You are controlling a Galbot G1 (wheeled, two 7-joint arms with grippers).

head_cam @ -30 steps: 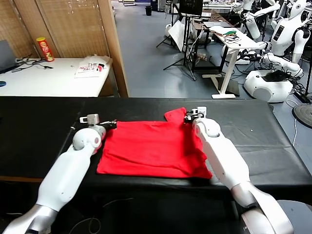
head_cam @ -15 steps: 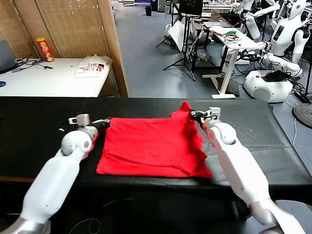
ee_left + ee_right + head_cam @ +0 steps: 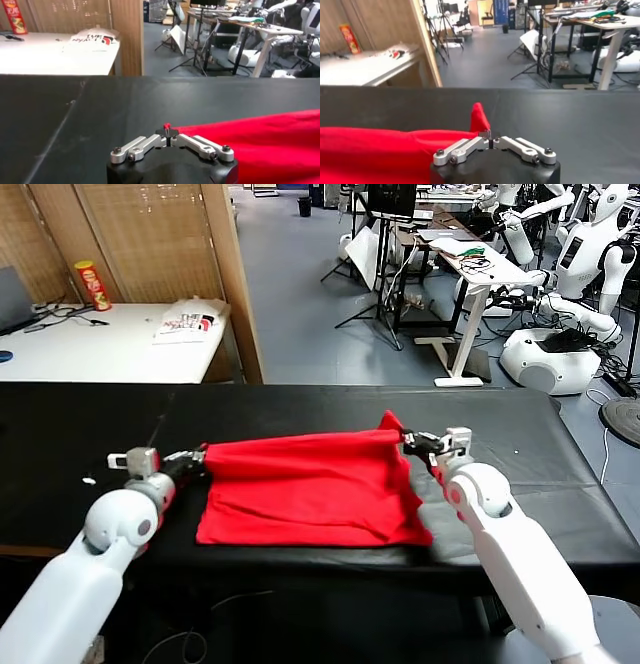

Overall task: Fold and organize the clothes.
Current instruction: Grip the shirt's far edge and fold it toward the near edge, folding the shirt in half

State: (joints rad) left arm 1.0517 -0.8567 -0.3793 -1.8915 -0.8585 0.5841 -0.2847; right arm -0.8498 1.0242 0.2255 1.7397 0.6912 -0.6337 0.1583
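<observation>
So the red T-shirt (image 3: pixel 305 494) is lying mid-tabletop (image 3: pixel 80 424), near edge flat toward the front edge, while its far edge is lifted and stretched tight between both arms. My guess is that it's held taut so the back edge can be brought over the front for a clean fold. Left pincer (image 3: pixel 196 458) is clenched on the far left corner, right pincer (image 3: pixel 408 440) is clenched on the far right one. Both arms reach low across the tabletop, spread wide, with the pincers pointing inward.
</observation>
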